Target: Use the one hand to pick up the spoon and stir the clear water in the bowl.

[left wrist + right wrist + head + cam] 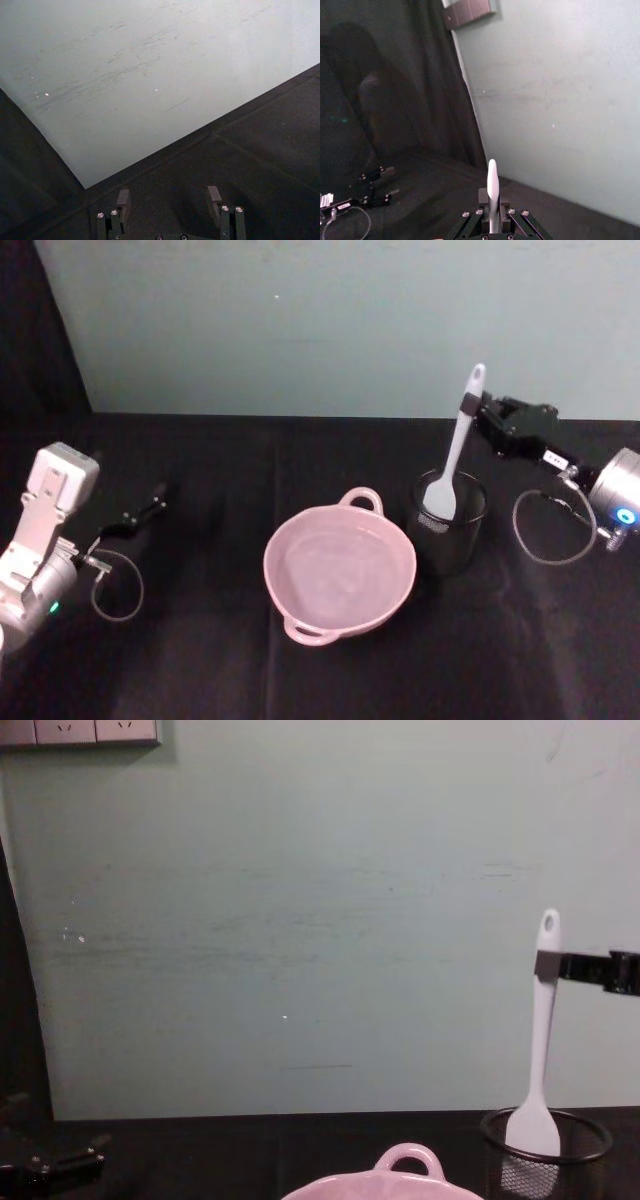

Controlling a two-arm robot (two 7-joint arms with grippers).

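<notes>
The white spoon point(457, 450) stands upright with its blade inside the black mesh cup point(447, 535), right of the pale pink bowl point(300, 545). Clear water lies in the bowl. My right gripper point(472, 403) is shut on the spoon's handle near its top, just below the hole. In the right wrist view the handle point(492, 187) rises between the closed fingers. The chest view shows the spoon point(541, 1040) held by a dark finger pad point(548, 965) above the cup point(545, 1140), with the bowl's loop handle point(408, 1152) at the bottom edge. My left gripper point(150, 508) rests open at the far left.
A black cloth covers the table point(200, 660), and a pale green wall point(330, 320) stands behind it. Cable loops lie beside each wrist, one at left point(118, 588) and one at right point(548, 530). Free room lies in front of the bowl.
</notes>
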